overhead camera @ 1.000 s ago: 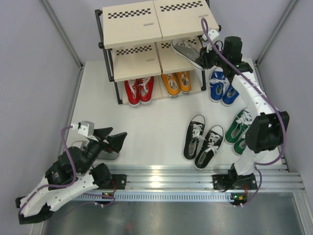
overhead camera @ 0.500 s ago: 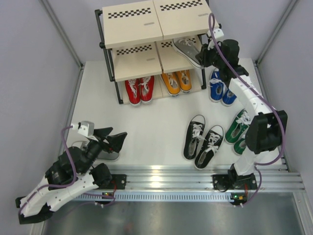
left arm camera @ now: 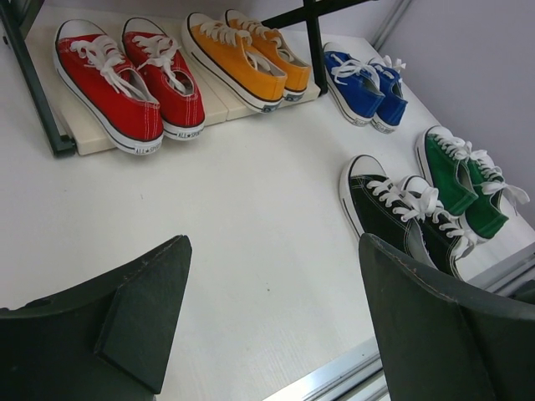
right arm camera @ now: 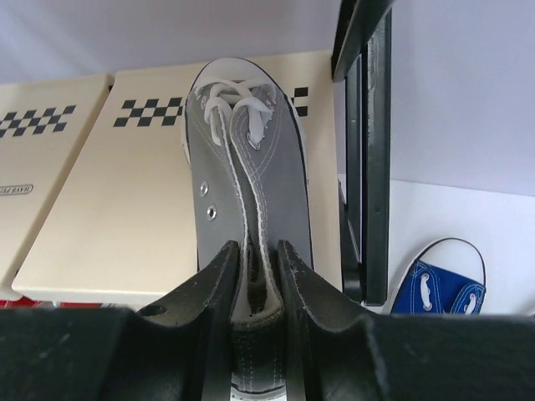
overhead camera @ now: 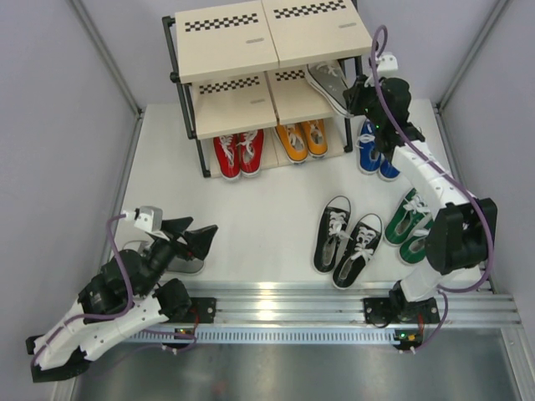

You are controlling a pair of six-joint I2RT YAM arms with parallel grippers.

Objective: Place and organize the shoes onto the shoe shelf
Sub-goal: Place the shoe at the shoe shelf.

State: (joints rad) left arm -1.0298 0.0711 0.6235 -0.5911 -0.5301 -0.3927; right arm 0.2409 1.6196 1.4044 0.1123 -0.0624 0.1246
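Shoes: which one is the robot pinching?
The grey shoe, pinched at its heel by the right gripper over the shoe shelf's middle board. No other shoe sits between gripper fingers.

Three-tier shoe shelf (overhead camera: 226, 46): beige boards, b&w checkered strips along back edges, blk metal frame. Red canvas sneaker pair (left arm camera: 125, 79), orange canvas sneaker pair (left arm camera: 242, 54), blue canvas sneaker pair (left arm camera: 355, 79), black canvas sneaker pair (left arm camera: 380, 213) & green canvas sneaker pair (left arm camera: 451, 180): all w/ wht laces, wht soles, wht toe caps. Red pair's soles carry a thin dark stripe. Grey canvas sneaker (right arm camera: 280, 192): wht laces, silver eyelets. Flat worktop (overhead camera: 276, 200): plain wht. Right arm's fingers (right arm camera: 219, 276) & left arm's fingers (left arm camera: 146, 309): matte blk.
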